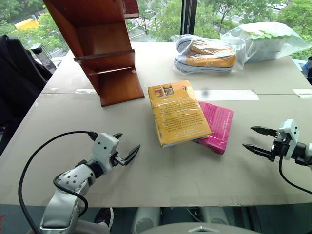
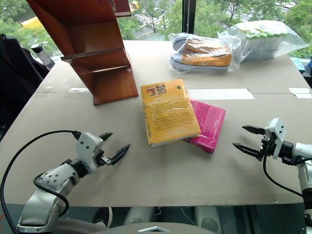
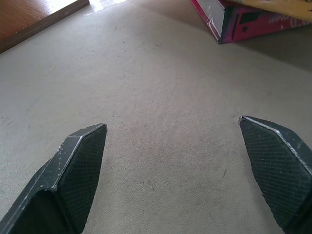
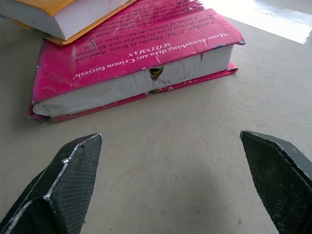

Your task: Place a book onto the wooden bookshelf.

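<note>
Lying mid-table (image 1: 146, 165), the book (image 1: 176, 112) overlaps a pink book (image 1: 217, 127), near the wooden bookshelf (image 1: 105, 58). Looks thick, stiff, slippery-wrapped; grab across long edges. Left gripper (image 1: 127, 146) and right gripper (image 1: 257, 140) both spread, empty.

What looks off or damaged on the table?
The pink book has a torn notch in its page edge. The yellow book lies askew on top of it, overhanging. Beyond them, the sneakers sit in a plastic bag.
</note>
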Motion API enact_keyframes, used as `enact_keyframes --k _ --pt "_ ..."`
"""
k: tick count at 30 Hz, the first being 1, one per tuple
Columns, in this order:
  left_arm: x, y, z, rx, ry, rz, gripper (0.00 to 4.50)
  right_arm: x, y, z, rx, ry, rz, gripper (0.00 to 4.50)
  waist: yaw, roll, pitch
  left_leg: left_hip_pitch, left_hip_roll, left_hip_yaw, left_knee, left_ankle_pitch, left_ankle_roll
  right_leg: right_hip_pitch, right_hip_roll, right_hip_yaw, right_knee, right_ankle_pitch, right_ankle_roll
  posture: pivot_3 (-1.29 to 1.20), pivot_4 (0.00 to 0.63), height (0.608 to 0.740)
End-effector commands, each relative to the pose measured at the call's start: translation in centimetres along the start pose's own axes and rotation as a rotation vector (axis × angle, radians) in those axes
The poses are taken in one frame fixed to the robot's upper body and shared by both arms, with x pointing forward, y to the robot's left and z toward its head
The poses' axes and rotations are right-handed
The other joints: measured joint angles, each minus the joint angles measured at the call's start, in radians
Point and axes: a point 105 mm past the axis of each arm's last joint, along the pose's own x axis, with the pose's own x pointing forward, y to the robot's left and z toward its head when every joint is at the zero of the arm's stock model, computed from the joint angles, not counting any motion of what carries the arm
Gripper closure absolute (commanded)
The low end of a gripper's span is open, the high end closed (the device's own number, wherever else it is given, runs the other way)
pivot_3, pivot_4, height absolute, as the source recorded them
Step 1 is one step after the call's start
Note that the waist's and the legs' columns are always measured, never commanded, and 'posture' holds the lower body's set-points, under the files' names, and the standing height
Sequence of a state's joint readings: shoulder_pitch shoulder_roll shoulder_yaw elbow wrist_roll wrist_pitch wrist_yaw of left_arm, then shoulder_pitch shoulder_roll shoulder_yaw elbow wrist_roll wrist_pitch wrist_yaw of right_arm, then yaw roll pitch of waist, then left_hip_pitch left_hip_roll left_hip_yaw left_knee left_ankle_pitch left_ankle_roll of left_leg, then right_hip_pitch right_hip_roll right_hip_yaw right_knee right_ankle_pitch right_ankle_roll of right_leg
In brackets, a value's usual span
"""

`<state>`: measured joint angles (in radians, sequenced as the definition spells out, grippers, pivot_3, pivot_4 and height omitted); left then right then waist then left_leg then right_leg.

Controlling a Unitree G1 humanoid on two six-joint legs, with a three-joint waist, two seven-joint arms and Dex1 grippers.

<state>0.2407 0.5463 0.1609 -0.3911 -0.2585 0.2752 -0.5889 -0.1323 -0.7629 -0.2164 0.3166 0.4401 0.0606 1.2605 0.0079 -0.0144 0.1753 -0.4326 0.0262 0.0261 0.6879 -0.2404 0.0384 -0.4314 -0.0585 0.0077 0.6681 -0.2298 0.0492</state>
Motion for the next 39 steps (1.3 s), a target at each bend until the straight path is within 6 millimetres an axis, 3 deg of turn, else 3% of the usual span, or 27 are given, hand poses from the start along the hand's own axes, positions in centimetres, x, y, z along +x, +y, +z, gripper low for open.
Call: enact_keyframes --k 1,23,31,36,39 --pt "-0.2 0.2 1.3 0.042 -0.038 -0.007 0.03 -0.5 0.2 1.3 -0.04 -0.04 -0.011 0.0 0.002 0.0 0.0 0.0 0.0 0.0 0.0 0.0 0.0 0.0 0.0 0.0 0.0 0.0 0.0 0.0 0.15 0.693" --pt "0.8 0.0 2.8 0.06 -0.058 -0.094 0.03 -0.3 0.9 1.7 -0.062 -0.085 -0.039 0.0 0.005 0.0 0.0 0.0 0.0 0.0 -0.001 0.0 0.0 0.001 0.002 0.0 -0.002 0.0 0.0 0.0 0.15 0.693" --pt "1.8 -3.2 5.2 -0.239 -0.107 -0.303 0.03 0.4 1.9 5.0 -0.109 -0.192 -0.024 0.0 0.005 0.0 0.0 0.0 0.001 0.0 -0.001 0.0 0.0 0.001 0.003 0.0 -0.001 0.0 0.0 0.0 0.15 0.693" --pt "2.9 -4.0 6.8 -0.56 -0.083 -0.419 0.03 0.5 5.3 8.5 -0.075 -0.251 0.087 0.0 0.007 -0.001 0.0 0.001 0.001 -0.004 0.0 0.0 0.0 0.003 0.004 -0.002 -0.001 0.0 0.002 0.0 0.15 0.693" --pt "3.6 -4.5 6.2 -0.713 0.01 -0.448 0.03 0.4 7.5 9.7 -0.066 -0.24 0.139 0.0 0.005 -0.001 0.0 0.001 0.001 -0.004 0.0 0.0 0.0 0.004 0.004 -0.002 -0.001 0.002 0.004 0.0 0.15 0.693"
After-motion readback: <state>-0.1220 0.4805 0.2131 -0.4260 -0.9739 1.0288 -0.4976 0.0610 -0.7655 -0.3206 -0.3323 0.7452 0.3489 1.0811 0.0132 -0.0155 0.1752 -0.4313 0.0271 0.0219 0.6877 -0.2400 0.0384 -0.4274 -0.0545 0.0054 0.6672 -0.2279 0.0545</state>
